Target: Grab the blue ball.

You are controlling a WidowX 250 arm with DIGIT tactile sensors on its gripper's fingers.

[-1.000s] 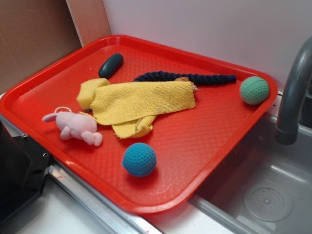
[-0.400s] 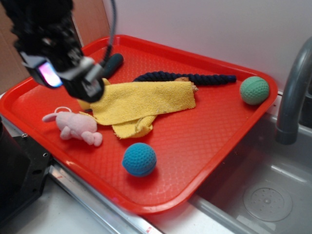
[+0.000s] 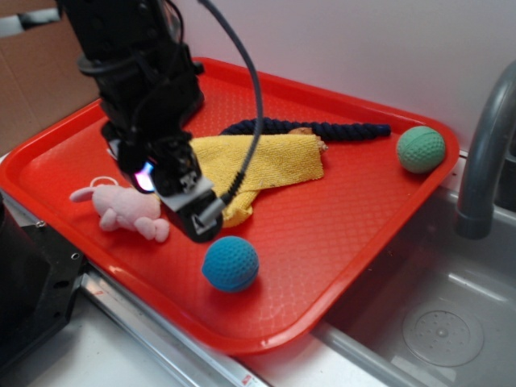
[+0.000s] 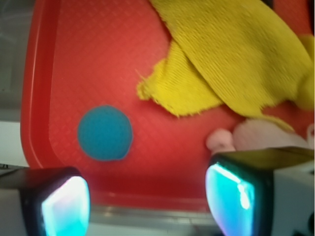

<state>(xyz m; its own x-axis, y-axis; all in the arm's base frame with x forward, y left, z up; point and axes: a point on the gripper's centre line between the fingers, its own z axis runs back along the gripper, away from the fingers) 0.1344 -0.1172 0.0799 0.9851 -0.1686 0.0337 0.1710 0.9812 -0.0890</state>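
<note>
At the far left of the red tray (image 3: 379,210) a pink plush toy (image 3: 125,211) lies near the front rim; in the wrist view it (image 4: 256,137) shows just above the right fingertip. Over it and slightly right hangs the black gripper (image 3: 197,222), its arm covering the left part of the yellow cloth (image 3: 274,161). In the wrist view the two glowing fingertips (image 4: 64,206) stand far apart at the bottom corners — the claw is wide and holds nothing.

The cloth (image 4: 236,59) spreads across the middle of the tray, its ragged near corner pointing toward the front. Behind it, at the far side, a dark blue braided rope (image 3: 330,129) runs left to right, partly tucked under the cloth's far edge.

The blue ball (image 3: 230,263) sits on bare tray near the front rim, just right of and below the gripper, apart from it. In the wrist view the ball (image 4: 105,132) lies left of centre, above the left fingertip — nothing lies between it and the claw.

Far right, in the tray's back corner, rests a pale green ball (image 3: 420,149), well apart from the blue one. Beyond the tray stands a grey faucet (image 3: 484,153) over a sink (image 3: 435,322).
</note>
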